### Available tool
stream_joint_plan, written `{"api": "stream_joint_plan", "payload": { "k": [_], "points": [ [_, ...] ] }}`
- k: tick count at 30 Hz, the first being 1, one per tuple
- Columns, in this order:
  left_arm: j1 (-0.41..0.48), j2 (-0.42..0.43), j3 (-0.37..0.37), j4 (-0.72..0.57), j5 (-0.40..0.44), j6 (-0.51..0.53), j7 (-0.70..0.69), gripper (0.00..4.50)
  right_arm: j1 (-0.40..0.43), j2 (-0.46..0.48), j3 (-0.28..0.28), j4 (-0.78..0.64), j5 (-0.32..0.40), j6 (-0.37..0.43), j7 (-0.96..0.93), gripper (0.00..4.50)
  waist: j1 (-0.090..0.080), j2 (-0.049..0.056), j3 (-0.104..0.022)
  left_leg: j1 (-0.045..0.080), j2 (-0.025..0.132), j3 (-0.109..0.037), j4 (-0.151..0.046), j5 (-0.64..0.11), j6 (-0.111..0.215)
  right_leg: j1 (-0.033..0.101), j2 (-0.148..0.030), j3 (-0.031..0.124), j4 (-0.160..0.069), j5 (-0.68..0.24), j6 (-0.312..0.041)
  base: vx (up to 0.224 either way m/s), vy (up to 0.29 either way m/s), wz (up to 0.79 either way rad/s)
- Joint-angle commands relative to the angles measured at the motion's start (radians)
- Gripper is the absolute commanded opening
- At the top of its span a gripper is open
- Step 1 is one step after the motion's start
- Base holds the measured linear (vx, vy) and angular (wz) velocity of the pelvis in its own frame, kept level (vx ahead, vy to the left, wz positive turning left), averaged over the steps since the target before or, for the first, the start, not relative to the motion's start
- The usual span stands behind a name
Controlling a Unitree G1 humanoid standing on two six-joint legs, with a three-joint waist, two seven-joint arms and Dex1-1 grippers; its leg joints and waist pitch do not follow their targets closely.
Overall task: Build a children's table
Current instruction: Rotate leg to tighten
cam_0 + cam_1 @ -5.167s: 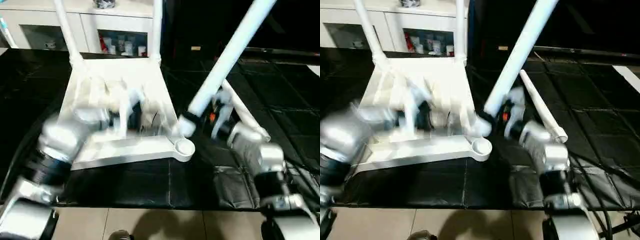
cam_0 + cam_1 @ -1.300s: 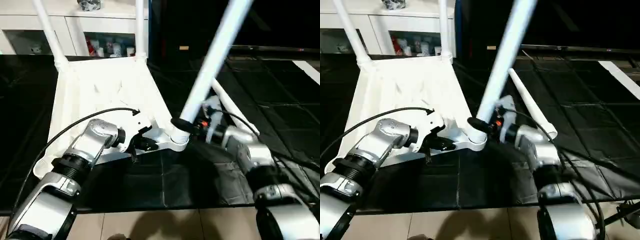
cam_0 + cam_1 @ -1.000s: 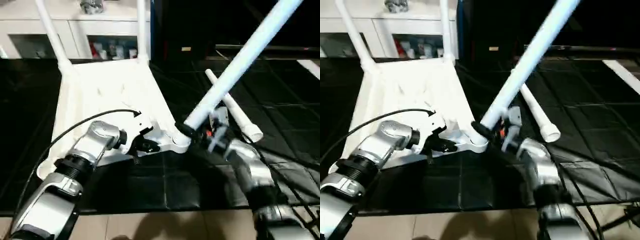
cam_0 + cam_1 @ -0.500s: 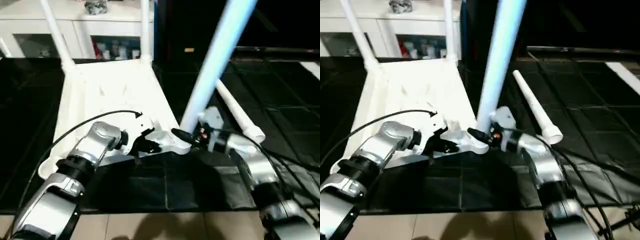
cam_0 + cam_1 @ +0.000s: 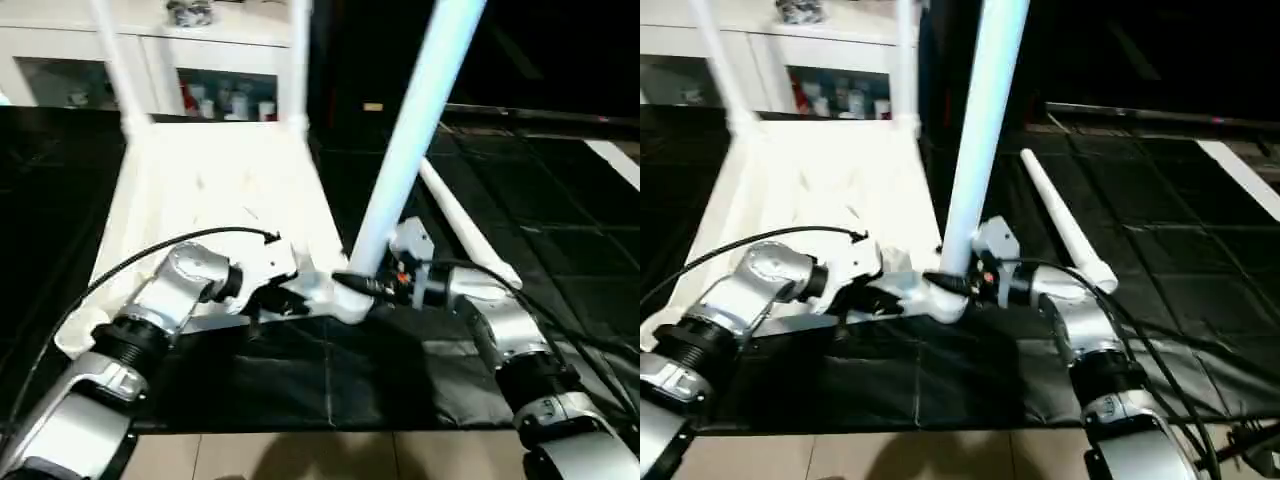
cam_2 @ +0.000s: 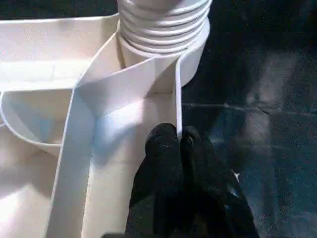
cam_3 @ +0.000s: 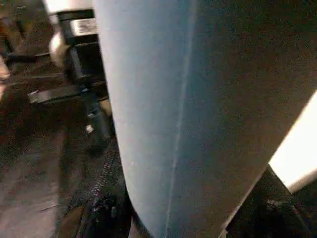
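**Seating the third leg square in its corner socket**

My left gripper point(image 6: 179, 141) had its fingers pinched narrow on the thin upright rim of the children's table point(image 5: 215, 185), right beside the near corner socket point(image 6: 163, 29). My right gripper point(image 5: 952, 283) stood about half open, its fingers clasped around the base of the leg point(image 5: 978, 120) just above that socket, and the right wrist view showed the leg's shaft close against the fingers.

The table lay upside down on the black mat point(image 5: 560, 190), ribbed underside up, with two legs already standing at its far corners. A fourth leg point(image 5: 1065, 225) lay loose on the mat, near my right forearm.

I judged the step to be seating and turning this leg home. The leg leaned slightly, so I reckoned it wanted holding plumb over the socket before any turning, or the ridged collar might bind. The left grip needed to hold the frame firm against the twist. The pinched rim looked thin, and I thought it might flex.
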Motion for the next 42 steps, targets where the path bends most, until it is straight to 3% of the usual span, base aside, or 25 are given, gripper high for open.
{"api": "stream_joint_plan", "payload": {
  "k": [1,11,14,15,17,18,19,21,22,23,25,26,27,31,39,40,42],
  "points": [
    [-0.054,-0.012,-0.016,0.018,0.033,-0.02,0.011,0.0,0.071,0.018,0.123,0.07,-0.059,0.064,0.085,1.91,-0.001,0.017,-0.046,0.009,0.04,-0.009,-0.074,-0.322,-0.001,0.038,-0.072,0.05,-0.08,-0.297,-0.182,0.0,0.0,0.0],
    [-0.08,-0.024,0.02,0.089,0.04,0.026,0.063,0.0,0.059,0.04,0.093,0.088,-0.072,0.044,0.009,1.91,-0.002,0.023,-0.044,0.012,0.04,-0.014,-0.078,-0.371,-0.02,0.036,-0.073,0.049,-0.085,-0.356,-0.177,0.0,0.0,0.0],
    [-0.073,-0.04,0.071,0.077,0.002,0.115,0.111,0.0,0.021,0.076,0.043,0.156,-0.086,0.023,-0.147,1.91,-0.009,0.026,-0.039,0.017,0.037,-0.018,-0.079,-0.419,-0.033,0.028,-0.079,0.047,-0.098,-0.476,-0.156,0.0,0.0,0.0],
    [-0.058,-0.046,0.097,0.049,-0.018,0.164,0.136,0.0,0.004,0.09,0.021,0.18,-0.084,0.029,-0.205,1.91,-0.017,0.023,-0.034,0.022,0.035,-0.024,-0.078,-0.463,-0.041,0.024,-0.081,0.043,-0.108,-0.595,-0.117,0.0,0.0,0.0],
    [-0.037,-0.049,0.117,0.01,-0.032,0.208,0.162,0.0,-0.01,0.101,0.003,0.196,-0.077,0.038,-0.243,1.91,-0.024,0.022,-0.034,0.019,0.034,-0.032,-0.08,-0.475,-0.039,0.025,-0.084,0.037,-0.117,-0.656,-0.086,0.0,0.0,0.0],
    [-0.037,-0.049,0.117,0.01,-0.032,0.208,0.162,0.0,-0.01,0.101,0.003,0.196,-0.077,0.038,-0.243,1.91,-0.028,0.023,-0.035,0.018,0.035,-0.034,-0.081,-0.477,-0.039,0.026,-0.085,0.037,-0.117,-0.659,-0.082,0.0,0.0,0.0],
    [0.011,-0.058,0.142,-0.083,-0.042,0.288,0.214,0.0,-0.046,0.124,-0.026,0.234,-0.071,0.051,-0.322,1.91,-0.033,0.026,-0.035,0.014,0.035,-0.036,-0.083,-0.479,-0.035,0.028,-0.083,0.035,-0.118,-0.655,-0.077,0.0,0.0,0.0],
    [0.057,-0.076,0.159,-0.178,-0.051,0.364,0.253,0.0,-0.083,0.144,-0.048,0.278,-0.072,0.061,-0.405,1.91,-0.05,0.026,-0.041,0.003,0.043,-0.043,-0.091,-0.478,-0.05,0.037,-0.084,0.03,-0.103,-0.58,-0.109,-0.035,0.032,-0.18],
    [0.081,-0.088,0.166,-0.228,-0.054,0.405,0.271,0.0,-0.103,0.154,-0.057,0.303,-0.074,0.064,-0.451,1.91,-0.056,0.03,-0.037,0.001,0.042,-0.043,-0.092,-0.48,-0.053,0.034,-0.083,0.031,-0.103,-0.57,-0.118,-0.033,0.033,-0.19],
    [0.111,-0.123,0.168,-0.301,-0.047,0.464,0.308,0.0,-0.142,0.176,-0.083,0.354,-0.069,0.073,-0.544,1.91,-0.068,0.02,-0.039,-0.002,0.04,-0.04,-0.089,-0.472,-0.048,0.034,-0.08,0.031,-0.104,-0.547,-0.124,0.0,0.0,0.0],
    [0.142,-0.188,0.146,-0.382,-0.024,0.531,0.367,0.0,-0.199,0.213,-0.122,0.423,-0.051,0.091,-0.656,1.91,-0.079,0.02,-0.04,0.0,0.036,-0.035,-0.083,-0.455,-0.036,0.03,-0.078,0.036,-0.104,-0.523,-0.136,0.0,0.0,0.0],
    [0.144,-0.209,0.134,-0.391,-0.015,0.54,0.385,0.0,-0.212,0.223,-0.125,0.435,-0.051,0.093,-0.673,1.91,-0.079,0.02,-0.04,0.0,0.036,-0.035,-0.083,-0.455,-0.036,0.03,-0.078,0.036,-0.104,-0.523,-0.136,0.0,0.0,0.0],
    [0.139,-0.227,0.127,-0.385,-0.009,0.543,0.4,0.0,-0.22,0.23,-0.124,0.442,-0.053,0.094,-0.682,1.91,-0.08,0.02,-0.039,0.009,0.033,-0.027,-0.077,-0.45,-0.024,0.019,-0.074,0.038,-0.111,-0.509,-0.141,0.0,0.0,0.0],
    [0.115,-0.251,0.127,-0.348,0.015,0.543,0.457,0.0,-0.238,0.244,-0.124,0.457,-0.052,0.1,-0.69,1.91,-0.072,0.015,-0.04,0.006,0.029,-0.021,-0.076,-0.417,0.0,0.021,-0.071,0.04,-0.111,-0.484,-0.134,0.0,0.0,0.0],
    [0.089,-0.226,0.157,-0.309,0.055,0.545,0.529,0.0,-0.245,0.257,-0.119,0.496,-0.073,0.077,-0.662,1.91,-0.068,0.019,-0.039,0.004,0.031,-0.022,-0.08,-0.42,-0.005,0.022,-0.07,0.039,-0.109,-0.477,-0.131,0.0,0.0,0.0],
    [0.087,-0.223,0.162,-0.3,0.057,0.538,0.531,0.0,-0.246,0.259,-0.126,0.499,-0.066,0.077,-0.656,2.26,-0.068,0.029,-0.038,0.006,0.031,-0.023,-0.08,-0.429,-0.008,0.02,-0.07,0.039,-0.109,-0.479,-0.131,0.0,0.0,0.0],
    [0.083,-0.216,0.166,-0.283,0.055,0.525,0.532,0.0,-0.247,0.26,-0.134,0.5,-0.059,0.072,-0.646,2.61,-0.071,0.024,-0.038,0.007,0.029,-0.024,-0.08,-0.45,-0.01,0.019,-0.068,0.038,-0.112,-0.495,-0.125,0.0,0.0,0.0]
  ]
}}
